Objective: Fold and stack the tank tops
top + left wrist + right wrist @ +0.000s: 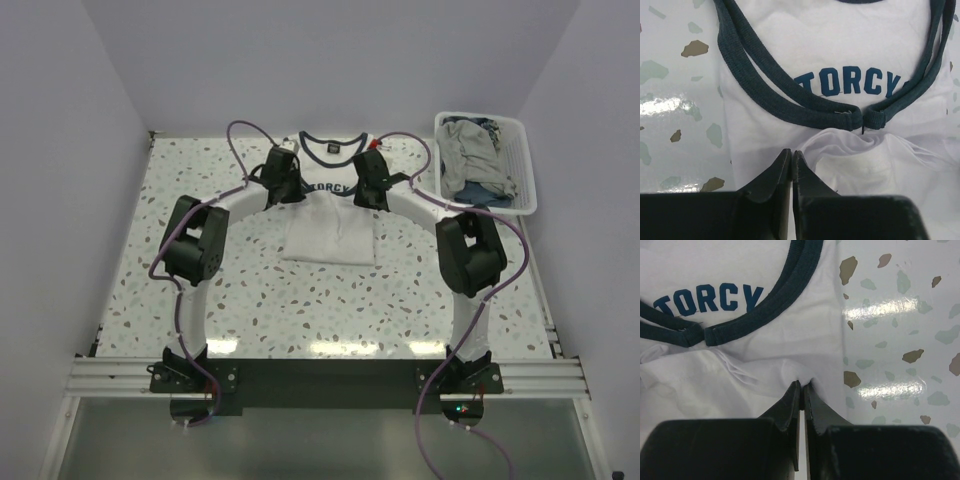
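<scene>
And there was the white top (330, 225), flat on the table (240, 300), out past the middle, neck at the far end and a fold nearest the arms. Both arms curled in over it, one to each side of the chest. Navy trim (785, 100) swept in from either side, and the two bands met end to end just below the blue print (850, 82), with the cloth rumpled beneath that meeting point. The left hand (791, 156) had its fingers pressed together, tips down on the white cloth near the top's left edge. Whether any cloth was caught between them, I couldn't tell. The right hand (802, 386) was closed too, near the top's right edge, and here the cloth puckered up right at the tips, so it had a pinch of the top. Over in the far right corner, well apart, the grey top (468, 150) lay crumpled in the basket (528, 190).
</scene>
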### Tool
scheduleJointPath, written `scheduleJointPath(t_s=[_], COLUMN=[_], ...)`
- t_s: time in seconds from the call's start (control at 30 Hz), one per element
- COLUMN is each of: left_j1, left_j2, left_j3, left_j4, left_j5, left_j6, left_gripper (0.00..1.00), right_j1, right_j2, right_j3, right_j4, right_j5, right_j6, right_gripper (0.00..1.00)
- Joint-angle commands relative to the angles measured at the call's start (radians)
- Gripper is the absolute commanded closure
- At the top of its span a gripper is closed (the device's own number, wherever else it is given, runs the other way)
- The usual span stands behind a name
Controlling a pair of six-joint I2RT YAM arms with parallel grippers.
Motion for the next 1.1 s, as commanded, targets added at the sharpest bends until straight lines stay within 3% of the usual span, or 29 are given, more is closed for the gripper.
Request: scheduleJointPath(t_s=[0.0,0.07,0.4,0.87,0.97,1.0,1.03,1.07], left_j1=[-0.003,-0.003,-0.003,-0.002,0.003,0.004,0.006,0.007], left_j2=[-0.015,-0.033,-0.153,-0.121,-0.095,-0.078,-0.069,-0.063], left_j3=[0.041,0.027,-0.019,0.012,0.029,0.033,0.038,0.044], left_j4=[-0.005,0.009,-0.011,-0.071,-0.072,-0.069,-0.060,-0.054], left_j5=[-0.042,-0.048,-0.123,-0.188,-0.188,-0.179,-0.173,-0.167], left_j6=[0.012,0.008,-0.043,-0.068,-0.065,-0.060,-0.055,-0.052], left_gripper=[0.96,1.00,1.00,1.00,1.00,0.97,0.89,0.67], right_j1=[-0.007,-0.008,-0.022,-0.045,-0.053,-0.054,-0.059,-0.060], right_j2=[-0.032,-0.037,-0.087,-0.026,-0.005,0.002,0.008,0.012], right_j3=[0.004,0.004,-0.006,0.047,0.056,0.059,0.064,0.073], right_j4=[0.021,0.019,0.016,0.003,0.012,0.016,0.019,0.012], right_j5=[0.002,0.006,0.025,-0.007,-0.030,-0.033,-0.036,-0.038], right_j6=[0.008,0.007,0.010,-0.007,-0.015,-0.024,-0.027,-0.030], right_gripper=[1.00,1.00,1.00,1.00,0.91,0.78,0.72,0.67])
